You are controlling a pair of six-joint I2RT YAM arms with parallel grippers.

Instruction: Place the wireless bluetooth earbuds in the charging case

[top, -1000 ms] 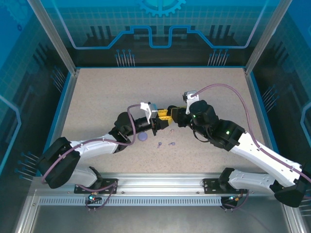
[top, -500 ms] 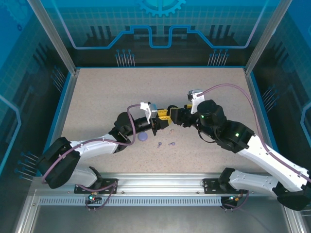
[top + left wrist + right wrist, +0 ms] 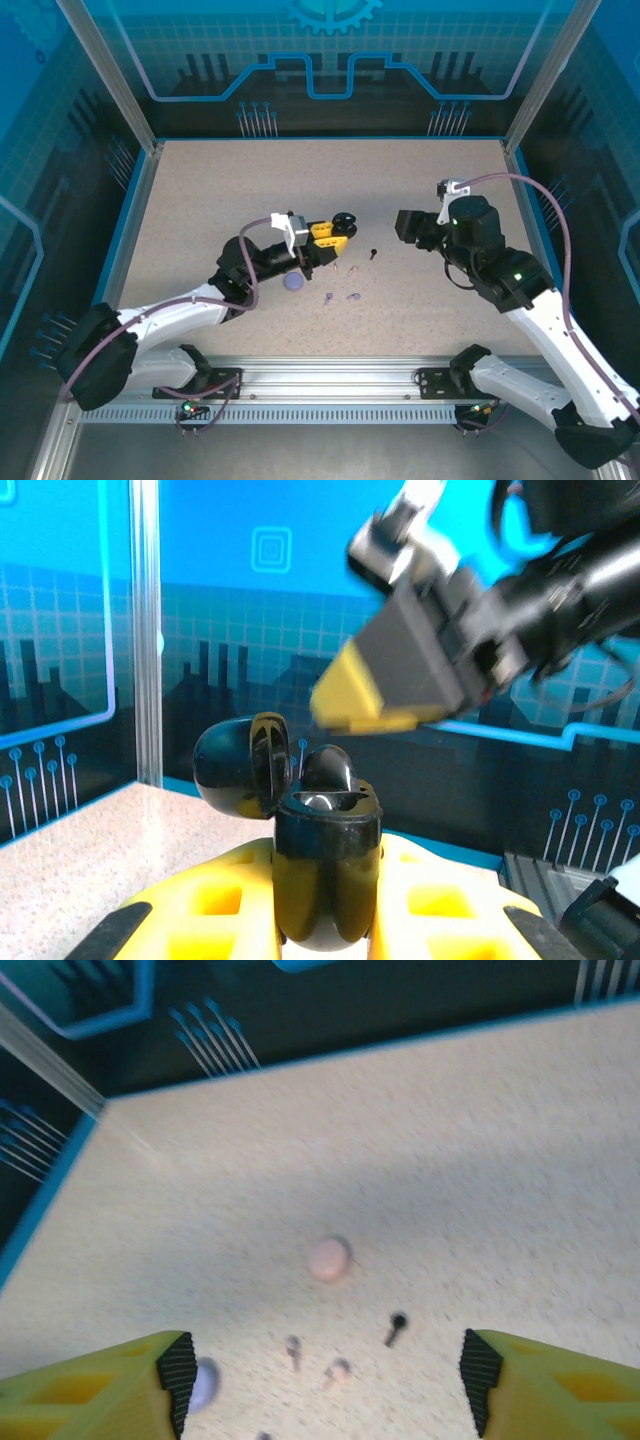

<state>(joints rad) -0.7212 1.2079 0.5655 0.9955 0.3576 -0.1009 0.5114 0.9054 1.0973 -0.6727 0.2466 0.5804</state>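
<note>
While your left gripper (image 3: pixel 333 232) is clenched on the black charging case (image 3: pixel 325 865), you have that case upright between the yellow fingers with its lid flipped open. A black earbud (image 3: pixel 326 770) pokes up from its well. Left of the black case and nearer you, the lilac case (image 3: pixel 293 284) lies on the table (image 3: pixel 200 200). Straight toward you from the black case, two lilac earbuds (image 3: pixel 327 297) lie side by side, not touching. Two tiny pinkish earbuds (image 3: pixel 292 1345) lie close by, too blurred to read more. The round pink case (image 3: pixel 330 1258) rests on the table as well. Just right of the black case, a second black earbud (image 3: pixel 373 253) lies loose on the table. Well right of the case, your right gripper (image 3: pixel 402 225) hangs with its jaws spread wide and nothing between them.
</note>
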